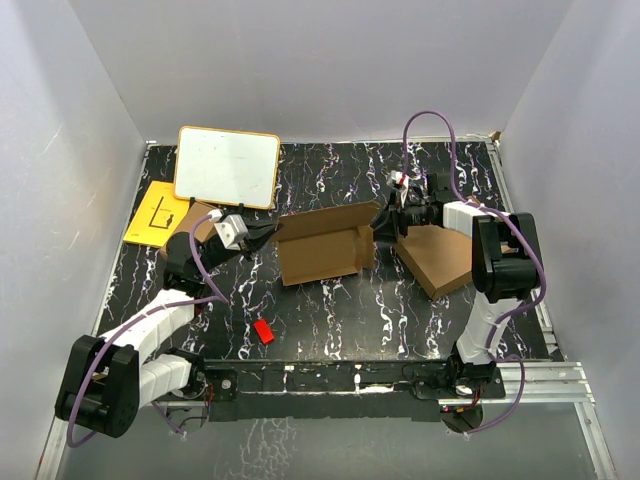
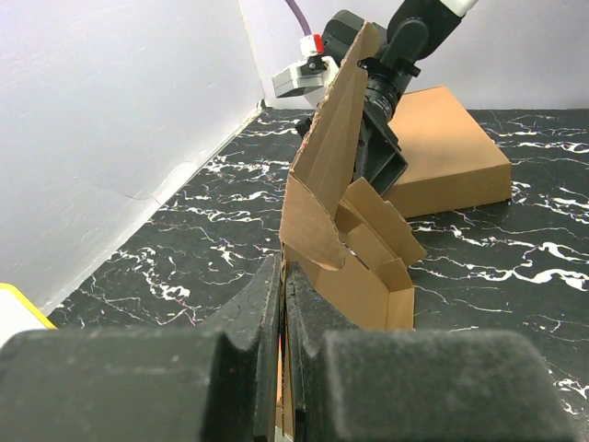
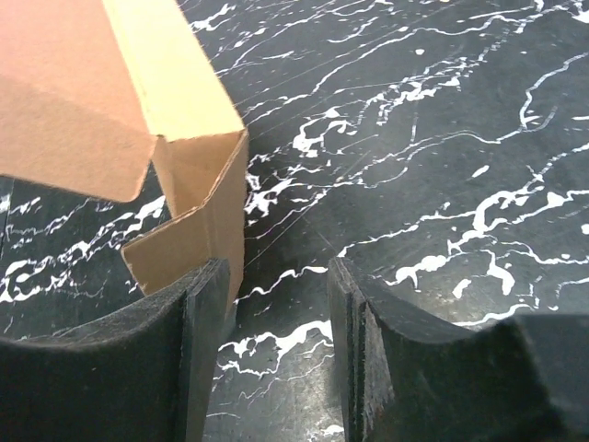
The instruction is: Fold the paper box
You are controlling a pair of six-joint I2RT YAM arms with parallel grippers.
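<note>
L gripper round paper box edge

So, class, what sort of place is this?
Probably a robotics test cell: plain white walls enclose a black marbled table; a left arm and right arm, bolted at its near edge, flank a paper box.

Bright, even light fills the enclosure in the overhead view, washing the walls a pale lilac, casting only soft shadows on the black marbled table and whitening the whiteboard. At the wrists, the left gripper's fingers and the right gripper's fingers loom dark and slightly soft, while the paper box beyond stays crisp and warmly lit.
</note>
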